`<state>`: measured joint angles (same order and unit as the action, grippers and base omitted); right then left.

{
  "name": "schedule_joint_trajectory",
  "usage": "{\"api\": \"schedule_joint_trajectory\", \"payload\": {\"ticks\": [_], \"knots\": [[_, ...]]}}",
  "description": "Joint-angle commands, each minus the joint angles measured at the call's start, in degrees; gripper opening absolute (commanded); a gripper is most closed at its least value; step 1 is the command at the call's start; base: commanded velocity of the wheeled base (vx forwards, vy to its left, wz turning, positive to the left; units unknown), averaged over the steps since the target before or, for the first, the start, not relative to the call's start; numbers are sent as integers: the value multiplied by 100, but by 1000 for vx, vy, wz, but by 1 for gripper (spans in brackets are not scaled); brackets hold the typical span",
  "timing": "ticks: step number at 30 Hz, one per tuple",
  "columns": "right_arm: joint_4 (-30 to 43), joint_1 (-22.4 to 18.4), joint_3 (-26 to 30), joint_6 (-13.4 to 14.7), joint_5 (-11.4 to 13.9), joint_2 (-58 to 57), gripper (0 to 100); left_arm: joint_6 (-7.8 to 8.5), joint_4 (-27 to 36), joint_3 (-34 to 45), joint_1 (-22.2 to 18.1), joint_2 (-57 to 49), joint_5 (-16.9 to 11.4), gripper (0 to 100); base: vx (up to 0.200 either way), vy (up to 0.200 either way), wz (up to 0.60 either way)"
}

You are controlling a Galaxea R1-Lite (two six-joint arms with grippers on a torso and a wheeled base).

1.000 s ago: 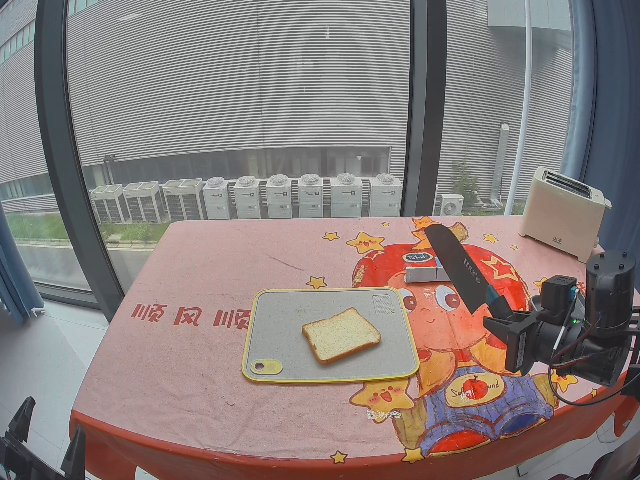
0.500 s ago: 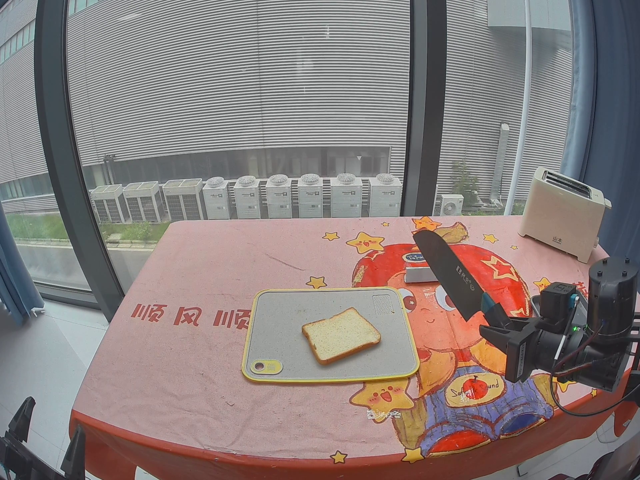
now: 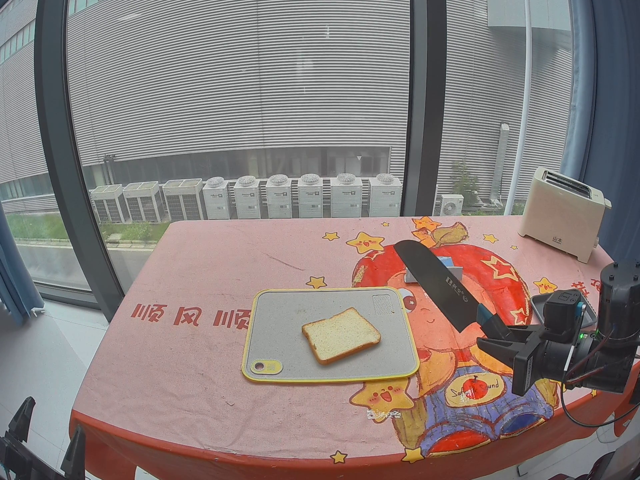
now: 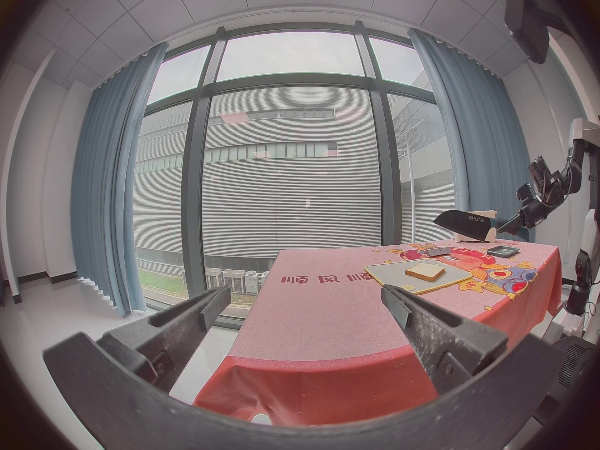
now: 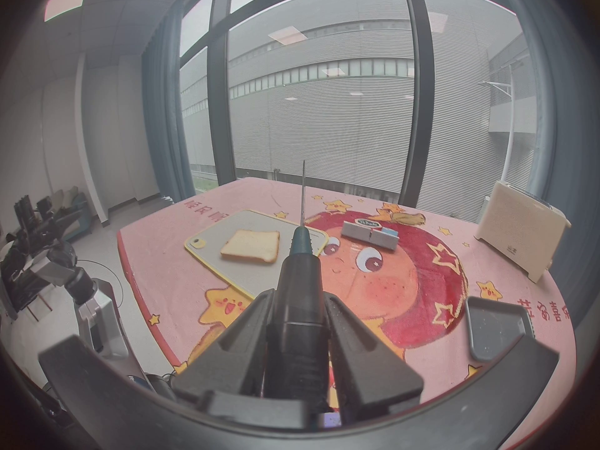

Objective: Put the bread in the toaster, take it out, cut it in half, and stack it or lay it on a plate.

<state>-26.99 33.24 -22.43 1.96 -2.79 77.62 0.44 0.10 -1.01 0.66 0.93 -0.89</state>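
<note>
A slice of bread lies flat on the grey, yellow-rimmed cutting board in the middle of the table. My right gripper hovers right of the board, shut on the handle of a black knife. The blade slants up and left, its tip above the table just beyond the board's far right corner. From the right wrist, the knife points edge-on at the board, with the bread left of it. The white toaster stands at the far right. My left gripper is open, low off the table's left front corner.
A grey knife holder sits behind the blade. A small dark tray lies near the right edge, close to my right arm. Open pink tablecloth spreads left of the board. A window runs behind the table.
My right gripper has come a little nearer with the knife, and the blade tip has swung left toward the board. The bread and the left gripper have stayed put.
</note>
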Motion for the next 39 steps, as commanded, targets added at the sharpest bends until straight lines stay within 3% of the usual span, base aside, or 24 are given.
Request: {"api": "schedule_joint_trajectory", "payload": {"ticks": [1,2,12,18,22,39], "knots": [[1,7,-104,-29,77,-80,0,0,-1,92,4,-93,1,100,0,0,0],[27,7,-218,-20,200,-36,0,0,-1,92,4,-93,1,100,0,0,0],[581,200,-851,-29,429,184,0,0,-1,92,4,-93,1,100,0,0,0],[1873,692,-1615,23,437,140,0,0,-1,92,4,-93,1,100,0,0,0],[2119,886,-1598,76,455,78,0,0,-1,92,4,-93,1,100,0,0,0],[2145,850,-1246,41,446,-361,0,0,-1,92,4,-93,1,100,0,0,0]]}}
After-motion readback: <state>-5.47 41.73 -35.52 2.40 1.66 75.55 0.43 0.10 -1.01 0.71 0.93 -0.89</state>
